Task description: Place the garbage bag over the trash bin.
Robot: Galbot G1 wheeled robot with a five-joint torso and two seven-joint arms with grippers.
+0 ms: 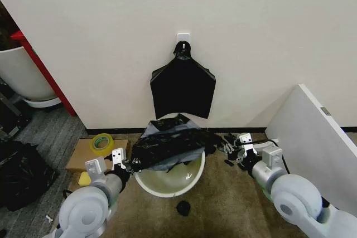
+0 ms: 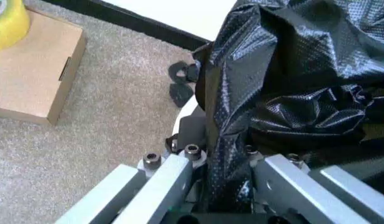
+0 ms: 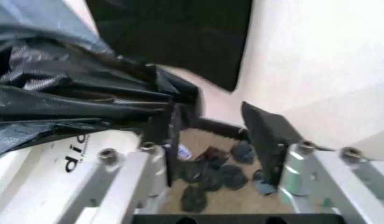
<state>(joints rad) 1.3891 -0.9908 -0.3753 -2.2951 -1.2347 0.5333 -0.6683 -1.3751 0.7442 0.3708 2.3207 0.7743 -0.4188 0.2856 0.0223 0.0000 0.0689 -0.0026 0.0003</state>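
The left gripper (image 1: 124, 163) sits at the trash bin's (image 1: 159, 185) left rim, clenched on a fold of the garbage bag (image 1: 170, 144). In the left wrist view the bag's black plastic (image 2: 292, 93) runs down between the two metal fingers (image 2: 173, 175) and bulges out ahead of them. From this gripper the bag stretches across to the far rim, crumpled over the back half of the bin's mouth; the near half of the cream interior lies uncovered.

The right gripper (image 1: 239, 147) stands just off the bin's right rim. Its fingers (image 3: 270, 135) are spread with nothing between them. The bag's edge (image 3: 67, 98) lies just beside its inner finger; whether they touch cannot be told.

Beyond both grippers, a flat black bag (image 1: 183, 85) hangs on the wall. Outward from the left gripper, a cardboard box (image 1: 83, 154) carries a yellow tape roll (image 1: 102, 143). Black scraps (image 3: 214, 175) litter the floor under the right gripper.
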